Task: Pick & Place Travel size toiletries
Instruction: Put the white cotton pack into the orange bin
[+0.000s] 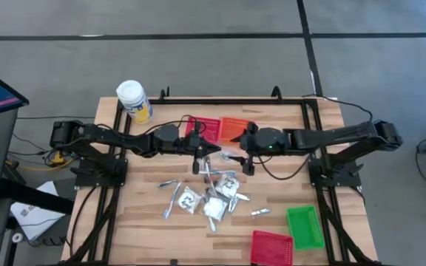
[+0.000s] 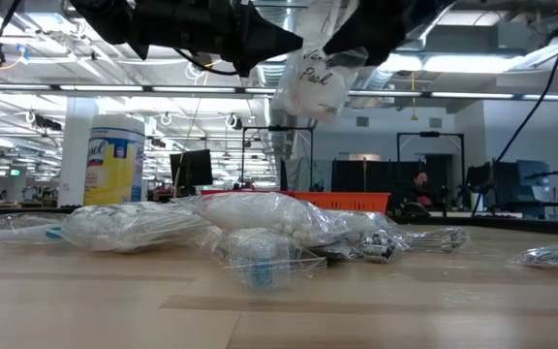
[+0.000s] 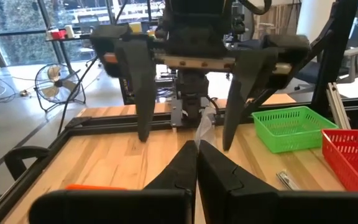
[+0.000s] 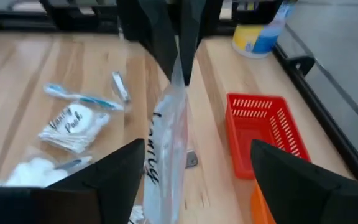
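Observation:
My left gripper (image 1: 204,153) hovers over the table's middle, shut on a clear packet (image 4: 166,146) with "Vanity Pack" written on it; the packet also shows in the low view (image 2: 313,76). My right gripper (image 1: 242,157) faces it from the right, open. Its fingers (image 3: 143,93) stand on either side of the packet without touching it. Under both grippers, a heap of clear-wrapped packets and slim silver sticks (image 1: 209,198) lies flat on the wood (image 2: 260,228). My left gripper pinches the clear packet by its upper edge (image 4: 180,70) between its two fingers (image 3: 185,163), reaching in from the table's left. The packet hangs down below the fingertips, slightly tilted, clear of the table and the heap.
A white-lidded yellow jar (image 1: 134,100) stands at the far left corner. A red basket (image 1: 205,127) and an orange basket (image 1: 235,127) sit at the far side. A green basket (image 1: 305,225) and another red one (image 1: 272,247) sit near right. A black frame rims the table.

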{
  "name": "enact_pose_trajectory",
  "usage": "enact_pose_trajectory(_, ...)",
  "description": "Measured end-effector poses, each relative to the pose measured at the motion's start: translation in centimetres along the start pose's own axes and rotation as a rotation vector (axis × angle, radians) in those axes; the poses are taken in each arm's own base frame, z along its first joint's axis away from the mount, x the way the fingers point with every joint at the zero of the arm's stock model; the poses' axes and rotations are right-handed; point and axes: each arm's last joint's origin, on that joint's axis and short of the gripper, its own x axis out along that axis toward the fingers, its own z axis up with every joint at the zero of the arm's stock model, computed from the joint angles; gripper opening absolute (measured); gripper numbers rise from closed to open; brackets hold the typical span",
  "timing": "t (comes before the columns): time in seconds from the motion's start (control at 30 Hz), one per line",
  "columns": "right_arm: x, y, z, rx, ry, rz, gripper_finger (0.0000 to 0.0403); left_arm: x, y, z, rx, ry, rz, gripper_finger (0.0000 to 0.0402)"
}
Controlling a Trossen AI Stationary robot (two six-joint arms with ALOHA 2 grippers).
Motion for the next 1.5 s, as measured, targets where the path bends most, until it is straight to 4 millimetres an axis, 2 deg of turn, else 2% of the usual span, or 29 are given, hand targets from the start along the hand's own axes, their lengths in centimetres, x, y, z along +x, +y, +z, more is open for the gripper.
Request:
enact_pose_trajectory(0.13,0.7,-0.1,0.2,-0.006,0.047,-0.005,0.0271,0.0,0.0,-0.2,0.002,0.022,0.01,0.0)
enact_pose_trajectory(0.33,0.3,-0.1,0.3,-0.007,0.053,-0.005,0.0234,0.0,0.2,-0.6,0.025,0.067,0.071,0.0)
enact_pose_trajectory(1.1,0.2,-0.6,0.0,-0.018,0.086,-0.018,0.0014,0.0,0.0,-0.5,0.025,0.056,0.052,0.0)
enact_pose_trajectory(1.3,0.3,-1.5,-0.1,0.004,0.103,-0.091,0.0005,0.0,0.0,-0.5,0.022,0.055,0.063,0.0008)
enact_pose_trajectory(1.5,0.3,-2.7,-0.6,0.062,0.151,-0.229,0.0002,-0.1,0.5,-0.5,0.019,0.075,0.229,0.0034)
